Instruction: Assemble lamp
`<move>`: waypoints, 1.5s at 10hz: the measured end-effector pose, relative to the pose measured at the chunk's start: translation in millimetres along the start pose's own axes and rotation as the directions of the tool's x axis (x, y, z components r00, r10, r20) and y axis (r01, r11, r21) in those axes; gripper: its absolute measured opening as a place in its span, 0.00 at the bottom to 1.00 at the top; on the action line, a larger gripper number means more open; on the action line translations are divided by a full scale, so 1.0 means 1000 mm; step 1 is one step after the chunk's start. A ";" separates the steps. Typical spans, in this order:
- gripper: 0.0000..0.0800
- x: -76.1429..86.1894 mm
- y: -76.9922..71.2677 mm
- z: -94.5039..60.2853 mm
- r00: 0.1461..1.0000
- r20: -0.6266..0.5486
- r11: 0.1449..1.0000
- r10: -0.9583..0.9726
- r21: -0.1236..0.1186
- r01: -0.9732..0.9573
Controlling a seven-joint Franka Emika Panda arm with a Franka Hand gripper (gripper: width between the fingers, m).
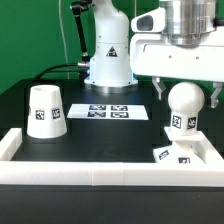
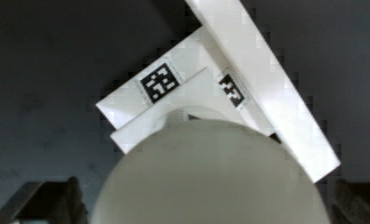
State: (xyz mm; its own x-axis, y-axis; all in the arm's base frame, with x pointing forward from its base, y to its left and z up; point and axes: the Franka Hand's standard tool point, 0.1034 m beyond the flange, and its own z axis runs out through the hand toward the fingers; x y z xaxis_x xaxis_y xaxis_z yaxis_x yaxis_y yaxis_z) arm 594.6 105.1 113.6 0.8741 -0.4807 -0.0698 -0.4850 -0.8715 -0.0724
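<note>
Smooth white ball-shaped bulb (image 1: 183, 104) standing upright on flat square base (image 1: 184, 153), jaws spread wide around it, tapered shade (image 1: 45, 111) mouth-down on black tabletop (image 1: 100, 135).

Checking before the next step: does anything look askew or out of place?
Nothing stands out. The bulb stands upright on the base, the shade sits mouth-down on the table, apart, and the gripper is open above the bulb.

- Cut off by the exterior view's top edge: upper part of the gripper (image 1: 186, 88).
- Half hidden behind the bulb (image 1: 184, 110): the base (image 1: 163, 153).
- Blurred and cropped in the wrist view: bulb, filling the foreground.
- Barely visible at the wrist view's corners: dark fingers (image 2: 40, 203).
- Too small to read: tag patterns.
</note>
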 end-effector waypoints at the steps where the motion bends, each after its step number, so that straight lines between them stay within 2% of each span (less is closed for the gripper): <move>1: 0.87 0.000 0.000 0.000 0.998 0.000 0.998 -0.067 0.000 0.067; 2: 0.87 0.000 0.000 0.000 0.989 0.000 0.989 -0.151 0.000 0.151; 3: 0.87 0.001 0.001 0.000 0.964 -0.004 0.964 -0.264 -0.011 0.264; 4: 0.87 0.003 0.001 -0.001 0.907 -0.014 0.906 -0.422 -0.032 0.421; 5: 0.87 0.004 -0.001 -0.001 0.857 -0.024 0.857 -0.516 -0.043 0.514; 8: 0.87 0.005 -0.004 -0.002 0.628 -0.018 0.628 -0.778 -0.055 0.776; 12: 0.87 0.005 -0.005 -0.002 0.335 -0.003 0.335 -0.942 -0.060 0.940; 13: 0.87 0.005 -0.005 -0.002 0.304 -0.001 0.304 -0.953 -0.060 0.951; 15: 0.87 0.005 -0.005 -0.002 0.157 0.010 0.156 -0.987 -0.065 0.986</move>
State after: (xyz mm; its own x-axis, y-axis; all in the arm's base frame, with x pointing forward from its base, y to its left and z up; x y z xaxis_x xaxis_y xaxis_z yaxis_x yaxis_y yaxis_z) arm 601.5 106.9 115.7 0.6162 0.7859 0.0505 0.7873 -0.6163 -0.0156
